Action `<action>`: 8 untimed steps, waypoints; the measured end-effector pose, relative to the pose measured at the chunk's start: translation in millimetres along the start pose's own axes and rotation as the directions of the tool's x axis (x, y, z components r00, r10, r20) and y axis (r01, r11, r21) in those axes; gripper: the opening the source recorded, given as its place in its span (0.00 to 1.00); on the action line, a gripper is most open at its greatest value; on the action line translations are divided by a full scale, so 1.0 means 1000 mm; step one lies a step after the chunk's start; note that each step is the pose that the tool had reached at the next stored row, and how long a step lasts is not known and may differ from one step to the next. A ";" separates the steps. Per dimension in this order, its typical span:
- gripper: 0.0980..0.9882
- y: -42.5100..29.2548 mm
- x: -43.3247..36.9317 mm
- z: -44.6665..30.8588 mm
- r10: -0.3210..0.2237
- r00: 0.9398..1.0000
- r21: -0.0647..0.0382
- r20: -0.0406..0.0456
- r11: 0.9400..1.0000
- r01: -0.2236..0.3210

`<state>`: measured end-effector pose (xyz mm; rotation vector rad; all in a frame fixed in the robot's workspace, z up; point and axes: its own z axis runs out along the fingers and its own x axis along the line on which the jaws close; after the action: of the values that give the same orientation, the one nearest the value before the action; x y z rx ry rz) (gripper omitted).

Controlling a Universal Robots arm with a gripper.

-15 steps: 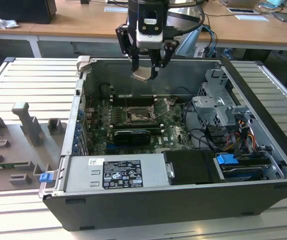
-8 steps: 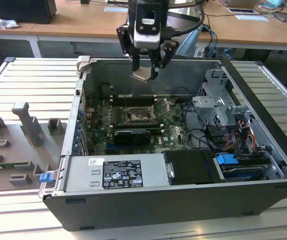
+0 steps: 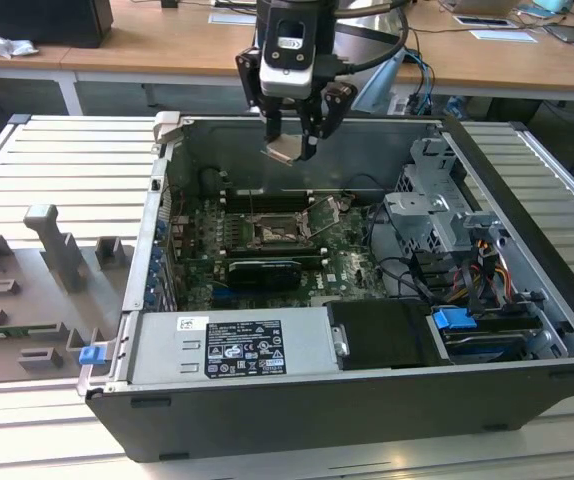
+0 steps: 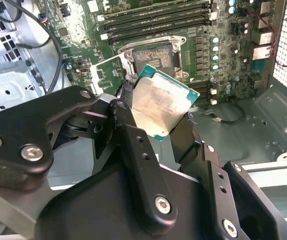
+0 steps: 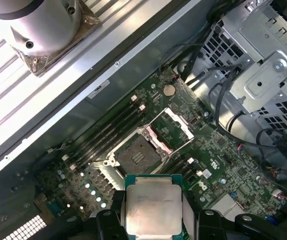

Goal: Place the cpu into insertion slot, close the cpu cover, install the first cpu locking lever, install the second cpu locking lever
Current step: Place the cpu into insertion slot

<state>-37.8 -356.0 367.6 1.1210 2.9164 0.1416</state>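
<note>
Above an open computer case (image 3: 267,400) on the ribbed metal counter (image 3: 47,170), the end effector (image 3: 292,150) is clamped on the cpu (image 3: 283,152), high over the empty insertion slot (image 3: 272,235), whose cpu cover (image 3: 329,212) stands raised, every step seemingly left to do.

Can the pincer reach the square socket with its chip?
Probably yes: the pincer holds the cpu above the board; the insertion slot lies bare, its cpu cover flipped aside, nothing between.

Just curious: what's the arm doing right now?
Gripper shut on cpu, above the motherboard. Insertion slot bare, cpu cover open. No obstruction seen.
</note>
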 end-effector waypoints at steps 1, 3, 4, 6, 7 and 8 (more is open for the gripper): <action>0.50 0.0000 0.0000 0.0002 0.006 1.000 0.000 0.001 1.000 -0.006; 0.50 -0.0001 0.0000 0.0008 0.011 1.000 0.000 0.001 1.000 -0.011; 0.50 -0.0002 0.0000 0.0017 0.014 1.000 0.000 0.001 1.000 -0.014; 0.50 -0.0003 -0.0001 0.0031 0.024 1.000 0.000 0.002 1.000 -0.024; 0.50 -0.0003 -0.0001 0.0032 0.028 1.000 0.000 0.003 1.000 -0.028; 0.50 -0.0003 -0.0001 0.0034 0.033 0.999 -0.001 0.003 0.999 -0.033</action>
<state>-37.8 -356.1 364.2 1.1692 2.8957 0.1409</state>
